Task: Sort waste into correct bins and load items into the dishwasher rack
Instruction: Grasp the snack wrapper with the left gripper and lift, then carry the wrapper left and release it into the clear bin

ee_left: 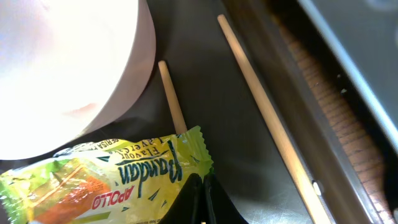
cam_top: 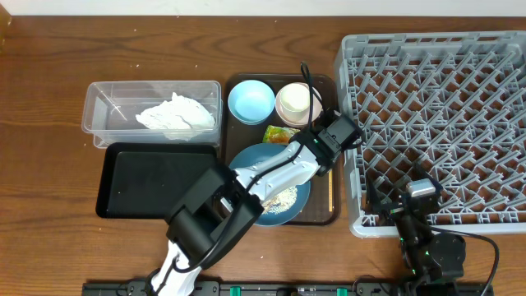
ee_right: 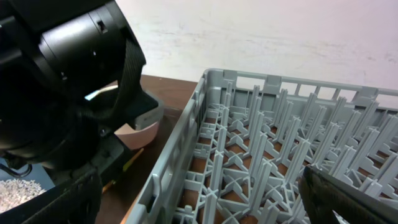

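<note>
The yellow-green snack wrapper (ee_left: 106, 180) lies on the brown serving tray (cam_top: 279, 222), and my left gripper (ee_left: 202, 186) is shut on its right edge. In the overhead view the wrapper (cam_top: 278, 134) shows just left of the left gripper (cam_top: 311, 138). Two wooden chopsticks (ee_left: 267, 118) lie beside it; one end runs under the wrapper. A pale-pink bowl (ee_left: 62, 62) stands close by. The dark-blue bowl (cam_top: 251, 158) holds rice scraps (cam_top: 283, 200). My right gripper (cam_top: 415, 193) hangs open over the grey dishwasher rack (cam_top: 444, 107), near its front left corner.
The clear tub (cam_top: 99, 107) at the back left holds the crumpled white napkin (cam_top: 177, 113). In front of it sits the black tray (cam_top: 156, 181). A light-blue bowl (cam_top: 251, 100) stands at the back of the brown tray. My left arm lies across the dark-blue bowl.
</note>
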`<move>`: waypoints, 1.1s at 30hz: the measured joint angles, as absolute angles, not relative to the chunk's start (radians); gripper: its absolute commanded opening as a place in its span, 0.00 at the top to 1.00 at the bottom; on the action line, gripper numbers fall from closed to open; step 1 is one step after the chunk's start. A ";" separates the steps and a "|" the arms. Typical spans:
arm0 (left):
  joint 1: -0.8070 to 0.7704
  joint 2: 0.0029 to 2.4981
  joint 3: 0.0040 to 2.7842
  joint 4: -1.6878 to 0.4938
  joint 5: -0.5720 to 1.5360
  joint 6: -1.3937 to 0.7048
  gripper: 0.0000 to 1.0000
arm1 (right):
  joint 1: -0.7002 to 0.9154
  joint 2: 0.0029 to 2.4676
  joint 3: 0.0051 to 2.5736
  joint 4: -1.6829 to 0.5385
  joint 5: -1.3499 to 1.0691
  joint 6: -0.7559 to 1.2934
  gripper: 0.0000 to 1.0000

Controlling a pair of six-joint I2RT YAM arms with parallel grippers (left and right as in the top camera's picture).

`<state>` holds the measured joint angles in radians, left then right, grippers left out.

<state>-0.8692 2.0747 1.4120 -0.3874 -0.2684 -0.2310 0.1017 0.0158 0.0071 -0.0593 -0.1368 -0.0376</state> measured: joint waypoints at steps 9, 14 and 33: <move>-0.869 1.988 1.412 -0.396 -0.268 -0.231 0.94 | 0.102 0.016 0.007 -0.059 -0.137 -0.038 0.01; -0.863 1.910 1.412 -0.408 -0.268 -0.231 0.94 | 0.102 0.016 0.007 -0.059 -0.137 -0.038 0.01; -0.419 1.584 1.412 -0.475 -0.344 -0.119 0.94 | 0.102 0.016 0.007 -0.059 -0.137 -0.038 0.01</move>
